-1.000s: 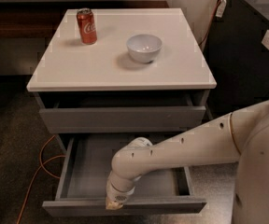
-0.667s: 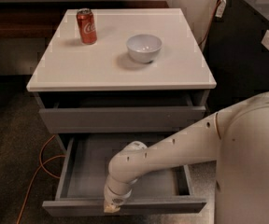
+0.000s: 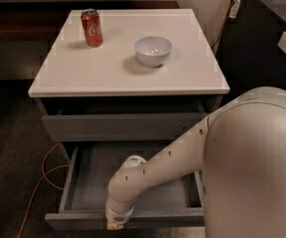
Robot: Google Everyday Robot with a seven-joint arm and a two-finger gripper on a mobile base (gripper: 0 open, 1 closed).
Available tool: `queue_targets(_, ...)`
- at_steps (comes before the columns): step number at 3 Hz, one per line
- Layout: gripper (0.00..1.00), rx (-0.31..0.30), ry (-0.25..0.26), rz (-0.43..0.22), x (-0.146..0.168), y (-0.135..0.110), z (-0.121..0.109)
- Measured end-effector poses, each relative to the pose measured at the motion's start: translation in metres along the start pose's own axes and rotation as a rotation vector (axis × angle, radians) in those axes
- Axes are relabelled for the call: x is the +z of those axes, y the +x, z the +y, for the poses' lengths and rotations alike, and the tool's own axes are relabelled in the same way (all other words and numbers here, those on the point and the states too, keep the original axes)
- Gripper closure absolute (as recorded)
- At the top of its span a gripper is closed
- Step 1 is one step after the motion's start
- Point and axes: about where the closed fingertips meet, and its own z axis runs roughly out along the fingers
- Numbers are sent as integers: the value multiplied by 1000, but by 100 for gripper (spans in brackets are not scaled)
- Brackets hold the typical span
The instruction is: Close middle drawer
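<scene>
The middle drawer is a wide shallow grey tray with thin side walls. It stands pulled far out of the cabinet, and its flat front panel is near the bottom edge of the view. My white arm reaches in from the right and bends down over the drawer. My gripper is in front of the front panel's lower edge, a little left of its middle, and is mostly hidden behind the wrist. The tray looks empty where it shows.
Above it, a grey drawer with a taller front panel stands slightly out. The white cabinet top carries a red soda can and a white bowl. An orange cable lies on the dark floor at the left. A black unit stands at the right.
My arm has swung closer and fills more of the right side. My gripper has shifted slightly down and left in front of the front panel's lower edge. The drawer stands about as far out as before.
</scene>
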Motion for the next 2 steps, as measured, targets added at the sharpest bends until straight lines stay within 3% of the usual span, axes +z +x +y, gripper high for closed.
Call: queue_targets(2,100,22,56,81,5,0,-1)
